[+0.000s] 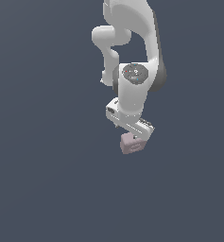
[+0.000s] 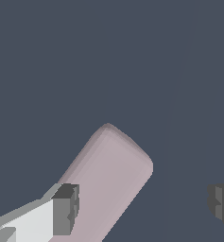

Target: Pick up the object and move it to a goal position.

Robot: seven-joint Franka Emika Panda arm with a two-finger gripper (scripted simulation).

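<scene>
The object [image 1: 132, 143] is a small pale pinkish-mauve block with rounded edges, lying on the dark floor directly under the white arm's hand. In the wrist view the object [image 2: 111, 179] lies at a slant below the fingers, passing beneath one grey fingertip [image 2: 66, 209], while the other fingertip [image 2: 221, 202] stands well apart from it. My gripper [image 2: 144, 205] is open, with a wide gap on one side of the block. From the exterior view the gripper [image 1: 135, 136] is still above the block, and its fingertips are mostly hidden by the hand.
A plain dark blue-grey floor [image 1: 47, 189] fills both views. The white arm [image 1: 132, 56] comes down from the upper middle of the exterior view. No other objects or marker show.
</scene>
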